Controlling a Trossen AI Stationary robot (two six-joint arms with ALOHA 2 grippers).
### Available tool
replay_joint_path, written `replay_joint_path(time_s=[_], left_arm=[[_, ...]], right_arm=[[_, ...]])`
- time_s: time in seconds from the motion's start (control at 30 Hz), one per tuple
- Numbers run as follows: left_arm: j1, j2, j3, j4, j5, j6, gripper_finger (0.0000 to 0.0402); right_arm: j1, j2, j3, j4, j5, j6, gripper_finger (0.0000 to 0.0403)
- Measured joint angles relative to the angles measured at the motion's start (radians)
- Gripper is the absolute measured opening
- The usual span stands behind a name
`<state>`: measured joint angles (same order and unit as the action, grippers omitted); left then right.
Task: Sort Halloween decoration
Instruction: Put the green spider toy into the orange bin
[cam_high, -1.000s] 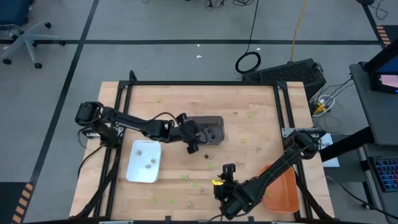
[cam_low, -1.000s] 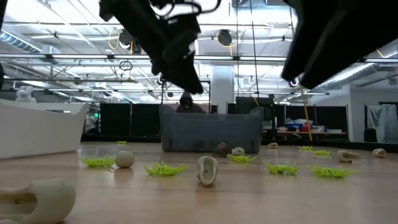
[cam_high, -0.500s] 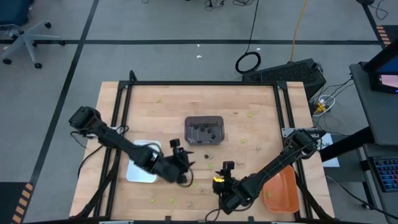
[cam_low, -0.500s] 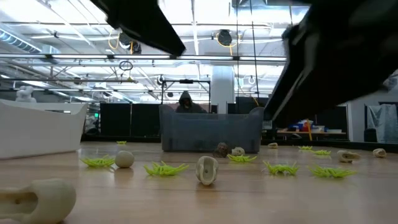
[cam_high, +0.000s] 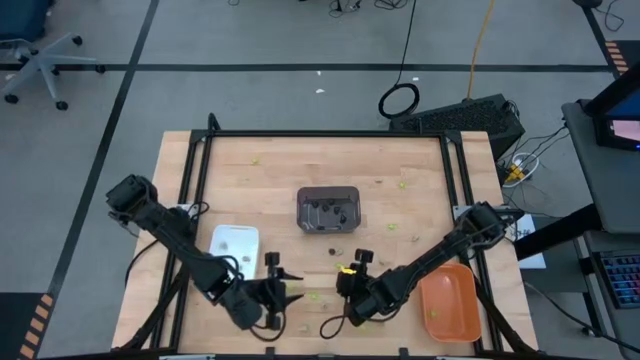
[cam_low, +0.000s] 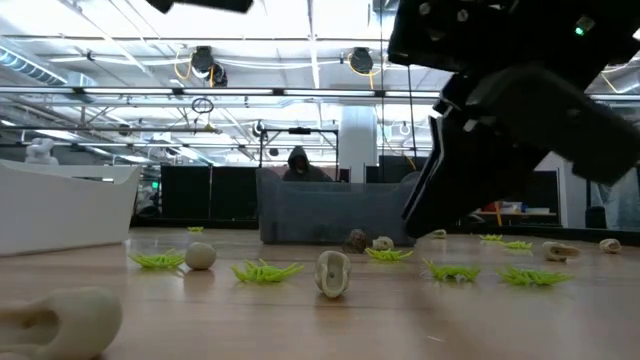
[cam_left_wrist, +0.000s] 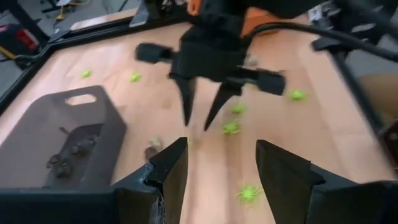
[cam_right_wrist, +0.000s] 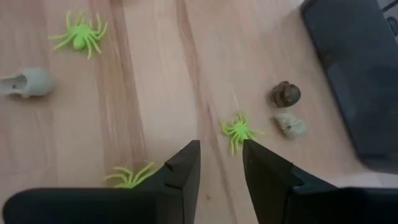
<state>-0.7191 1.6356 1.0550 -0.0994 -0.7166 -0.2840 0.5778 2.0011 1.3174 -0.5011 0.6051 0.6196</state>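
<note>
Hovered over the table's front: left gripper high, spread open, empty; right gripper low, parted narrowly above a green spider.

No legible text, label, brand, number or sign is showing in any of the four views. Nothing printed or marked is appearing on the light wooden table top, and none is showing on the white rectangular tray, the dark grey rectangular tray or the orange rectangular tray.
</note>
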Motion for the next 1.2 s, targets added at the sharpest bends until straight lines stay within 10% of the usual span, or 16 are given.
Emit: replay_joint_path(time_s=[0.93, 1.2], left_arm=[[-0.027, 0.001, 0.000, 0.065, 0.000, -0.025, 0.0187], [-0.027, 0.001, 0.000, 0.064, 0.000, -0.025, 0.0187]], right_arm=[[-0.024, -0.023, -0.231, 0.352, 0.035, 0.078, 0.0144], [0.016, -0.068, -0.232, 0.343, 0.204, -0.019, 0.0144]])
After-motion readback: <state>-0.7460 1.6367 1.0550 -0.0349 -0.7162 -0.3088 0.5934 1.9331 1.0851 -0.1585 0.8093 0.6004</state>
